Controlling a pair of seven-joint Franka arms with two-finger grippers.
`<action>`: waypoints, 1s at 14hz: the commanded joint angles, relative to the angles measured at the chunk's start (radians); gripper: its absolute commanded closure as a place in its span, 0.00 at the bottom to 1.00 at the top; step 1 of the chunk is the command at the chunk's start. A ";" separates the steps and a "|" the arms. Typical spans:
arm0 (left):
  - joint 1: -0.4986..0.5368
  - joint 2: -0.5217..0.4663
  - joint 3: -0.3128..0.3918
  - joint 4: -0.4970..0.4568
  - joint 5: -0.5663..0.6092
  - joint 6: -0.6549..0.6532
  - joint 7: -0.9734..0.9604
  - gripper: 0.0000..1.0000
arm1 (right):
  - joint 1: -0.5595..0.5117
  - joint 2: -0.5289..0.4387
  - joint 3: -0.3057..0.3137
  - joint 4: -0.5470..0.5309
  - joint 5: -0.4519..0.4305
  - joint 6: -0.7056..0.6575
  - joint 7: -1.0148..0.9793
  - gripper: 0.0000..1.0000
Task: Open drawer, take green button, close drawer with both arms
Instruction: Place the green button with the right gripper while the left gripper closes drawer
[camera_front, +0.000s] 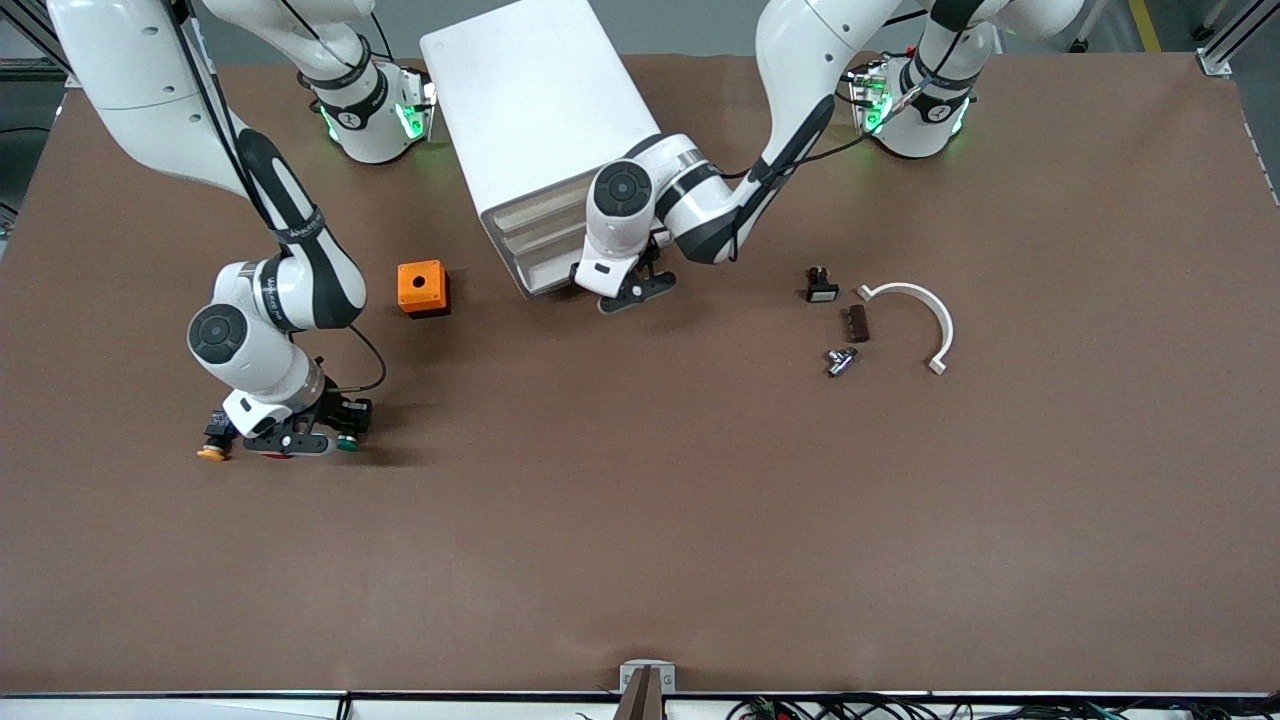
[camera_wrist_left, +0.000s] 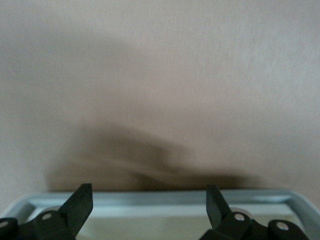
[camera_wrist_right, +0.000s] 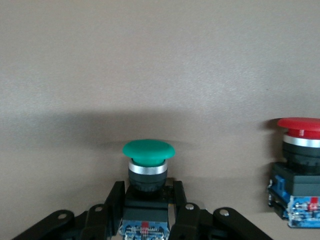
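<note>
So the thing your next move hangs on is the left tool (camera_front: 638, 290) and the drawer unit (camera_front: 540, 140); that tool sits right at the unit's open front, upper middle of the front view, jaws spread apart with nothing between them. In the left wrist view a pale drawer rim (camera_wrist_left: 160, 197) runs flat across the bottom of the frame just ahead of the fingertips (camera_wrist_left: 80, 200); so the drawer front lies square to the tool, and the left arm is clearly the nearer one for pushing it shut.

The green button (camera_wrist_right: 148, 150) is already with the right tool (camera_front: 290, 435), down low at the lower left of the front view on the table (camera_front: 640, 520); the jaws are clamped on its black body, cap pointing away from the wrist. A red button (camera_wrist_right: 300, 127) stands just beside it, and a yellow one (camera_front: 211, 453) pokes out next to the tool.

Hard to make out: the green cap is barely a speck under the right tool in the front view; you can't tell whether the button is lifted or resting on the table; and the left arm's wrist hides how far the drawer sticks out.
</note>
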 joint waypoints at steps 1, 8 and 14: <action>-0.025 -0.004 -0.001 -0.009 0.006 0.010 -0.054 0.00 | 0.007 -0.033 0.000 -0.031 -0.002 -0.024 0.007 0.01; -0.011 -0.013 0.013 -0.002 0.014 0.007 -0.094 0.00 | -0.004 -0.167 0.000 0.038 -0.004 -0.233 0.002 0.00; 0.199 -0.062 0.029 0.047 0.155 -0.087 -0.080 0.00 | -0.012 -0.342 -0.003 0.165 -0.001 -0.556 -0.004 0.00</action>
